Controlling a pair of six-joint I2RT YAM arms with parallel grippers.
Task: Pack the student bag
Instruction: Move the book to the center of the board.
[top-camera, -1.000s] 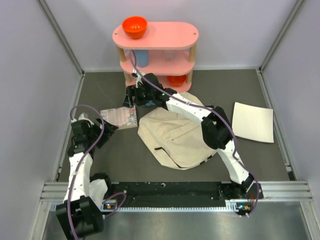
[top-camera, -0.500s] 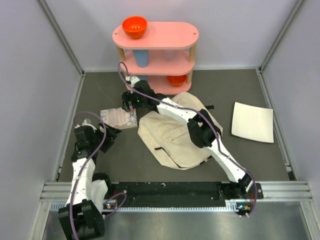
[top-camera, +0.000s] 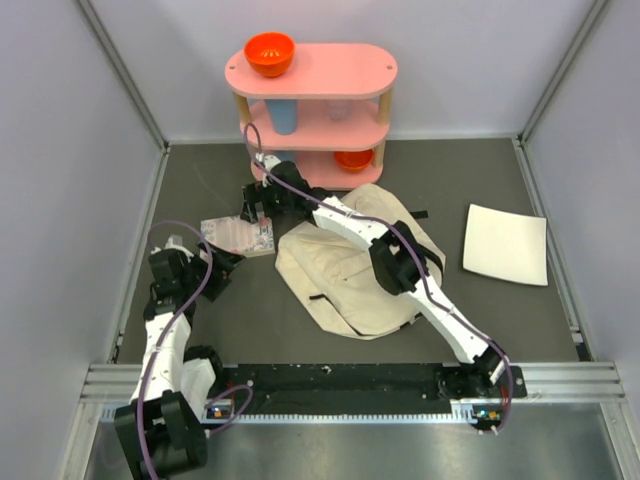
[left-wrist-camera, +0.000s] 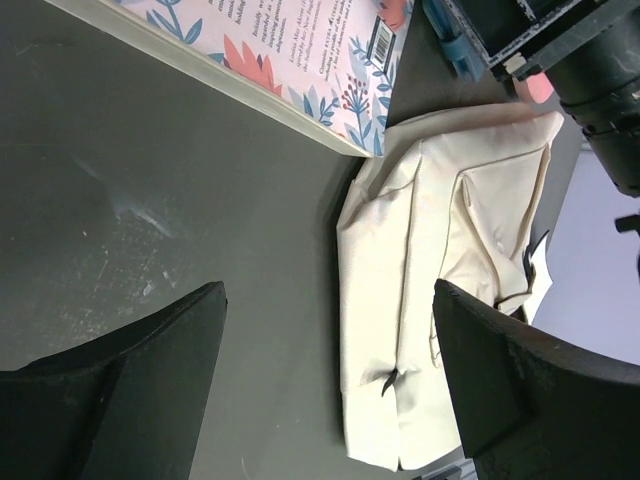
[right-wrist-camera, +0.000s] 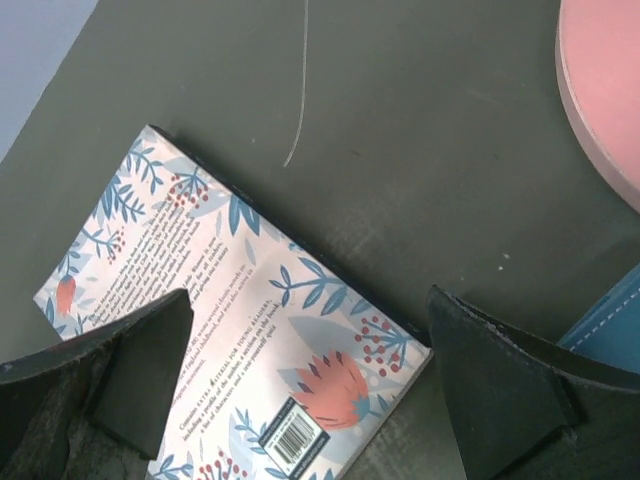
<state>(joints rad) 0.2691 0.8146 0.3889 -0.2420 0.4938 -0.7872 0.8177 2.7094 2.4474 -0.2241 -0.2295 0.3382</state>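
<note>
Bag: soft, floppy canvas, likely light; grip rim or strap, not mid-panel. Right tool spread empty over book; left tool spread, empty.

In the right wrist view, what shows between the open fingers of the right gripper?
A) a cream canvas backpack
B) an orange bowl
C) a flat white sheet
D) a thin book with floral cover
D: the thin floral-cover book lies flat below the open right gripper, framed by its fingers.

The student bag is partly hidden under the right arm; the book runs off the bottom edge
</note>
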